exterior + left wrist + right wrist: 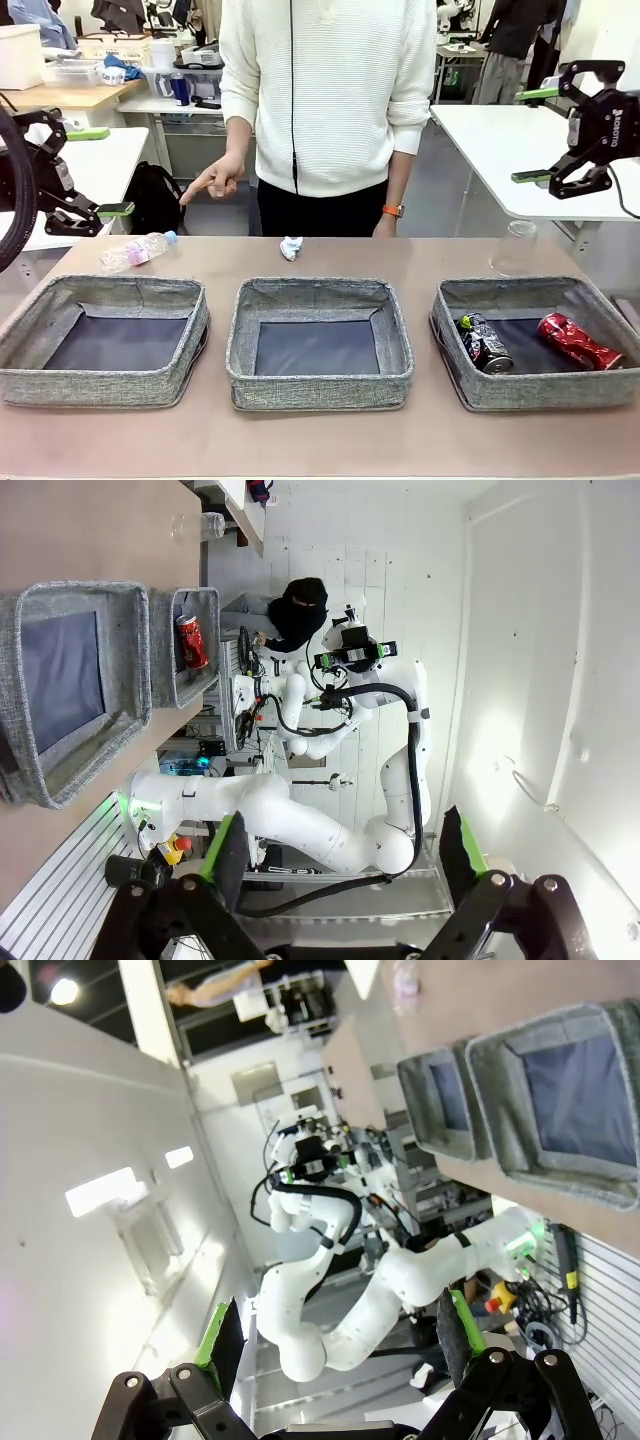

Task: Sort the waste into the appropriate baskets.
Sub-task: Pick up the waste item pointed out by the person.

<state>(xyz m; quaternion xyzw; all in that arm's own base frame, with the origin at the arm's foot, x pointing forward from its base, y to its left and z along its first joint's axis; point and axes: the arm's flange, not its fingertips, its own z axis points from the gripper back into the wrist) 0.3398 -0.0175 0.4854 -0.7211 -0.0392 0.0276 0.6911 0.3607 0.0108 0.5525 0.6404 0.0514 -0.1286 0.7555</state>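
Found left gripper raised above the left end of the table, jaws spread wide, green pads well apart, gripping nothing. Confirmed in the left wrist view: fingers far apart against the open room.

Found right gripper raised above the table's right end, likewise wide open and gripping nothing. Confirmed in the right wrist view: fingers set well apart.

Located clear bottle with pink label and blue cap lying on its side on the table, below the left gripper and slightly toward the middle, clear of it, just beyond the far wall of the left basket.

Located white paper wad on the table beyond the middle basket, between the two grippers and lower than both, nearer the left one.

Located crumpled clear plastic on the table almost straight below the right gripper, just beyond the far wall of the right basket.

Recorded dark can and red crushed can lying inside the right basket, below the right gripper and nearer the robot. Dark can on the side toward the middle, red can toward the outer wall, the two apart.

Recorded left and middle baskets with dark bottoms in plain sight.

Noted person's hand at about the left gripper's height, on its inner side, forefinger pointing down toward the table.
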